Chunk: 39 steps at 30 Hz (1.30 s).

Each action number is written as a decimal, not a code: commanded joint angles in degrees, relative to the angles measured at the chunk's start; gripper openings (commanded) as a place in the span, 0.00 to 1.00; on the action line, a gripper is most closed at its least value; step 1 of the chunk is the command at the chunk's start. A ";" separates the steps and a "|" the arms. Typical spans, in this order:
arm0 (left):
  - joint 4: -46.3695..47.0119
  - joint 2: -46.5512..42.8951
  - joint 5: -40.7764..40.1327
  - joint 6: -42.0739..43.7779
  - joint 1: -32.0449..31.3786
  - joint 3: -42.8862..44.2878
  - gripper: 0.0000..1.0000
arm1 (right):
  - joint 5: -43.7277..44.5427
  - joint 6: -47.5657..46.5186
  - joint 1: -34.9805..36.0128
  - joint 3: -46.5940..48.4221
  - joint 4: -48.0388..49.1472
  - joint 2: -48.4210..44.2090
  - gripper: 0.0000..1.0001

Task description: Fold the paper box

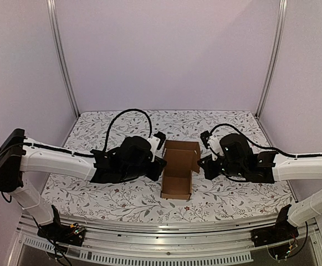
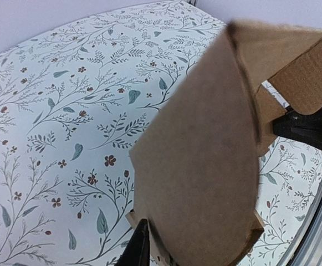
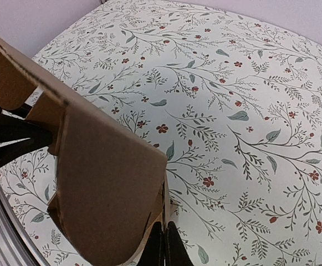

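The paper box (image 1: pixel 178 169) is plain brown cardboard, half folded, lying mid-table with its far walls raised and a flat panel toward me. My left gripper (image 1: pixel 159 162) meets its left wall. In the left wrist view the box (image 2: pixel 205 166) fills much of the right half of the frame; one black finger (image 2: pixel 138 246) presses against the wall's outer side, and the other finger is hidden behind the card. My right gripper (image 1: pixel 203 165) holds the right wall. In the right wrist view its fingers (image 3: pixel 174 249) are shut on a thin edge of the box (image 3: pixel 100 188).
A floral-print cloth (image 1: pixel 233 194) covers the table. White walls and metal posts (image 1: pixel 64 61) enclose the back and sides. A metal rail (image 1: pixel 161 227) runs along the near edge by the arm bases.
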 commanded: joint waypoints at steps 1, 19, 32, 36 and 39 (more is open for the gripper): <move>0.08 -0.74 -0.93 0.29 0.56 -0.06 0.12 | -0.47 -0.24 0.22 -0.83 -0.25 -0.72 0.00; -0.95 -1.24 -2.17 -4.39 -0.16 0.14 0.00 | 6.54 5.62 3.22 0.40 2.80 1.54 0.00; -0.44 3.22 -6.46 -12.56 -3.61 2.15 0.00 | 23.30 11.75 11.54 1.91 9.02 6.79 0.00; 1.60 4.58 -9.04 -13.04 -5.14 1.43 0.00 | 26.57 11.31 13.19 2.41 10.74 8.97 0.00; 3.48 4.88 -11.85 -12.86 -6.50 0.18 0.00 | 28.67 10.85 14.45 2.06 12.66 10.15 0.00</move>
